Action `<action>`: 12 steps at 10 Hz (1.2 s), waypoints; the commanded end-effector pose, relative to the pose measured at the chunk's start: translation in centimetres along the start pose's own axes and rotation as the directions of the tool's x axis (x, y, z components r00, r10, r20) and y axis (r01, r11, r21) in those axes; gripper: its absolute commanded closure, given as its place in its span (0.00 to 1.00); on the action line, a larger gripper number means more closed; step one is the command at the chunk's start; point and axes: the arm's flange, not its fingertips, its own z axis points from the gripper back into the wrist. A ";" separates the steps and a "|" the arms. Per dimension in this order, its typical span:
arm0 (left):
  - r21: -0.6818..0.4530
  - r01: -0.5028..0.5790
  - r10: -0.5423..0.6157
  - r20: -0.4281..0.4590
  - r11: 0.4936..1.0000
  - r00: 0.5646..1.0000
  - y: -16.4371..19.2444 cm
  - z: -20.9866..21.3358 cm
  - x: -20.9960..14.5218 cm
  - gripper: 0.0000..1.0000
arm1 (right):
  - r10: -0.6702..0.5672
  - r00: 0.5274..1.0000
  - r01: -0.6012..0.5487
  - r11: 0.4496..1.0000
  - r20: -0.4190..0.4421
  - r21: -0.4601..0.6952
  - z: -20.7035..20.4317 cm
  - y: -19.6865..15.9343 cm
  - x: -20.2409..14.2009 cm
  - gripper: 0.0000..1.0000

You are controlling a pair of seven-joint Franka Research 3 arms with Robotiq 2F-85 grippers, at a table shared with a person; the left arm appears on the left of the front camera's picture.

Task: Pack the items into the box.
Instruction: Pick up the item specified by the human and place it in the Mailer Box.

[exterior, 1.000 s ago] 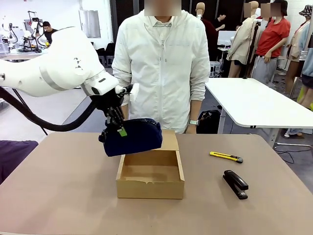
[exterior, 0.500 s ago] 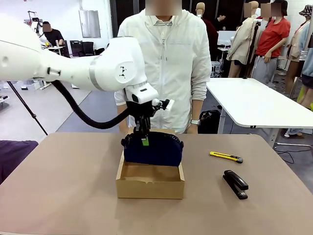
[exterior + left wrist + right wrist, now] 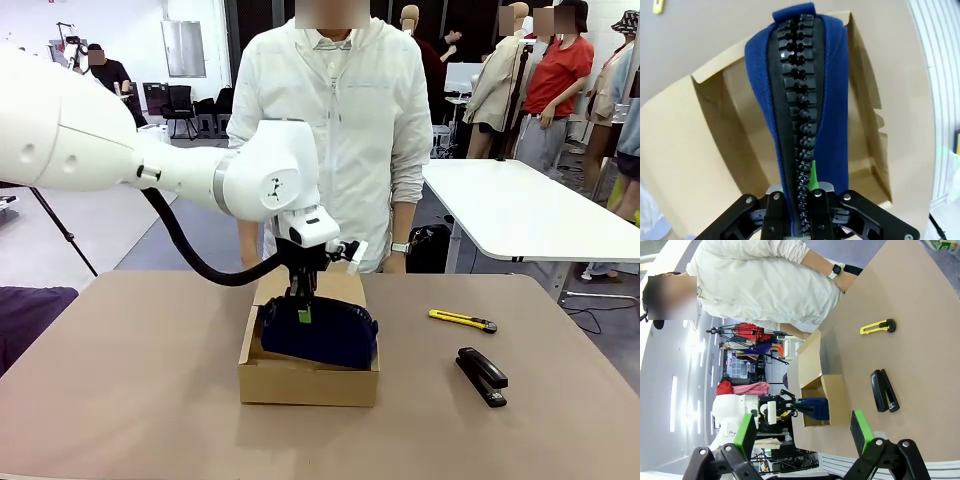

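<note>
Currently: pouch (image 3: 320, 335), long axis across the box (image 3: 305, 380), sits partly inside, my left gripper (image 3: 302, 312) clamped on its zipper ridge from above. The stapler (image 3: 482, 375) lies near the right edge of the desk (image 3: 130, 380); I judge my right gripper (image 3: 803, 432), jaws apart, nearer.

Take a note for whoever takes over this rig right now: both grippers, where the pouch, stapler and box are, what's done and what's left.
Left gripper: shut on the navy pouch at its zipper edge, holding it partly down inside the open box.
Right gripper: open, holding nothing, up above the table.
Stapler: lying on the table to the robot's right of the box, apart from it.
Done: pouch is in the box, not yet released.
Left: let go of the pouch, then pack the stapler.
</note>
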 end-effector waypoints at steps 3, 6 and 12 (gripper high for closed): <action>-0.101 -0.042 0.045 0.030 0.994 0.999 -1.1 -3.7 -1.8 1.00 | -0.002 1.000 0.001 1.000 0.004 0.023 0.0 0.2 0.1 0.00; -0.069 -0.037 0.039 0.033 0.997 0.999 -1.6 -4.1 -1.2 1.00 | -0.002 1.000 0.001 1.000 0.004 0.023 0.0 0.2 0.1 0.00; -0.068 -0.020 0.023 0.039 0.997 0.999 -2.3 -3.9 -1.1 0.00 | -0.002 1.000 0.001 1.000 0.004 0.023 0.0 0.2 0.1 0.00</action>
